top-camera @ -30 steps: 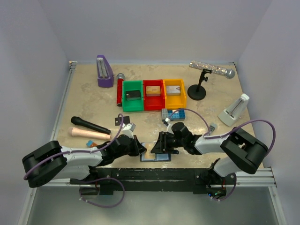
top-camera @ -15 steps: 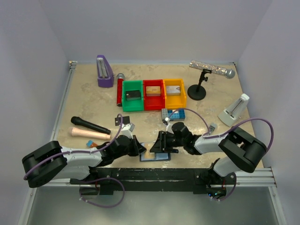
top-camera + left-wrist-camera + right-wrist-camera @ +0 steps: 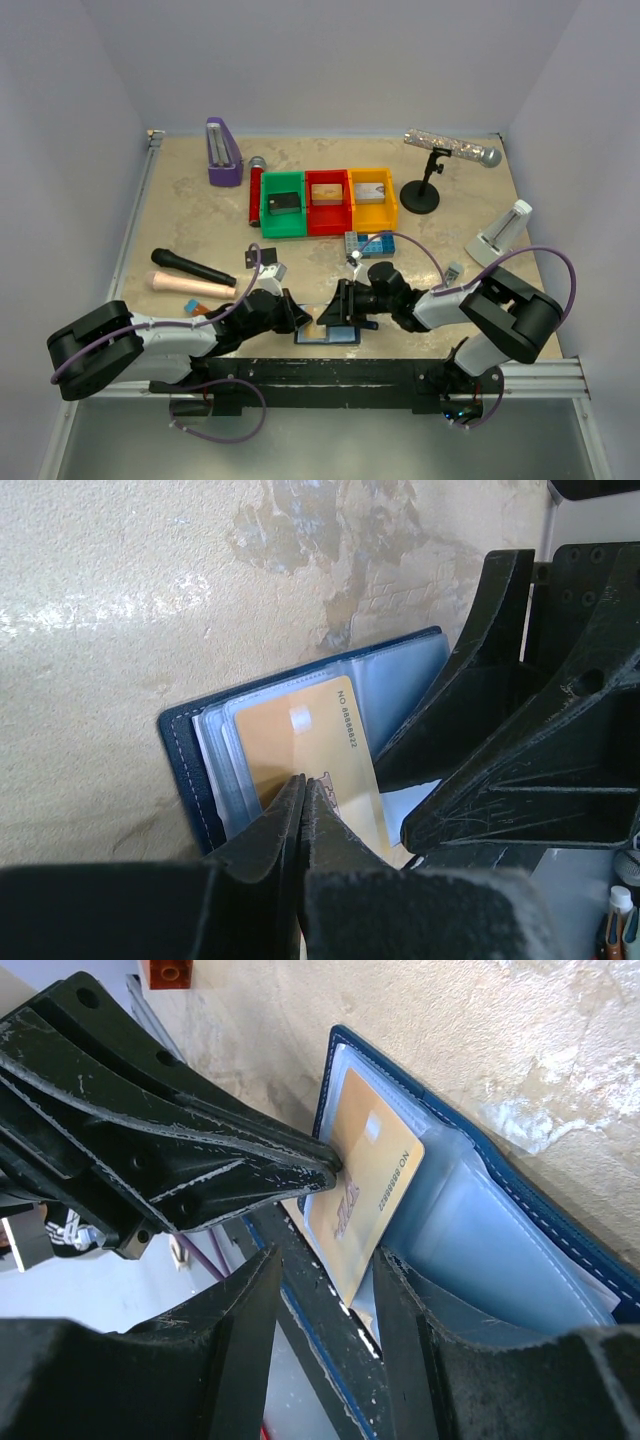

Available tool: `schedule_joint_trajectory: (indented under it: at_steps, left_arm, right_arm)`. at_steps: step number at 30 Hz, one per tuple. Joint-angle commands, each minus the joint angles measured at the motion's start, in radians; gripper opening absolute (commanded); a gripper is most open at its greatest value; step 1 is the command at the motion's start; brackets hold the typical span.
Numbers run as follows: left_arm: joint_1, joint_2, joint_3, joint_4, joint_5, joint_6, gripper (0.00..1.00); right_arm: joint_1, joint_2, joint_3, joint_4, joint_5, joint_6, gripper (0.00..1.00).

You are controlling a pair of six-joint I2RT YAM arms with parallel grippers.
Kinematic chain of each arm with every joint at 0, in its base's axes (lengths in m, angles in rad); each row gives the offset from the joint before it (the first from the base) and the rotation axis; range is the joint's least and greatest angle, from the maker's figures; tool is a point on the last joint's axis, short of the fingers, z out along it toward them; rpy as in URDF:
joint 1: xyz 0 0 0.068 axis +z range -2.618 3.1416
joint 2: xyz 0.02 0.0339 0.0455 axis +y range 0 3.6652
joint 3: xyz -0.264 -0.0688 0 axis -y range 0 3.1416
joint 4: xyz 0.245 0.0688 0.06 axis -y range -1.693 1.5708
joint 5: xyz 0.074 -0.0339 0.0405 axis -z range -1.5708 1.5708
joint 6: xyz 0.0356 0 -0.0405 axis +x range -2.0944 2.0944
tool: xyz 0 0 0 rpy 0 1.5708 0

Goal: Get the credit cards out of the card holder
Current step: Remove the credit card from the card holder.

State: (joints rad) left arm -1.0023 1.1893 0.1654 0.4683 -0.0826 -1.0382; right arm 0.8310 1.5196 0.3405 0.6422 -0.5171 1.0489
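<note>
The navy card holder lies open at the table's near edge between both grippers. Its pale blue inner pockets show in the left wrist view and the right wrist view. A gold-tan credit card sticks halfway out of a pocket, and it also shows in the right wrist view. My left gripper is shut and presses on this card's face. My right gripper is open. One of its fingers presses on the holder's pocket, the other is over the holder too. Other cards in the holder are hidden.
Green, red and yellow bins stand mid-table, each with a flat card-like piece. A blue studded plate lies just behind my right arm. Two microphones lie at the left. A black rail runs along the front edge.
The card holder and the right gripper have shifted slightly left. The left gripper stays shut and pressed on the gold card.
</note>
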Motion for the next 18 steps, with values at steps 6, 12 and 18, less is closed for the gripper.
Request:
schedule_joint_trajectory:
  at_steps: [6,12,18]
  left_arm:
    - [-0.001,-0.049,-0.02,-0.121,-0.006,0.015,0.04]
    - [-0.001,-0.137,0.02,-0.21,-0.023,0.046,0.14]
    - [-0.001,-0.169,0.04,-0.253,-0.034,0.058,0.15]
  right_arm:
    - [0.007,0.002,0.015,0.109,-0.021,0.022,0.46]
    - [0.007,0.016,0.025,0.093,-0.018,0.017,0.46]
    - [0.007,0.025,0.026,0.094,-0.021,0.017,0.46]
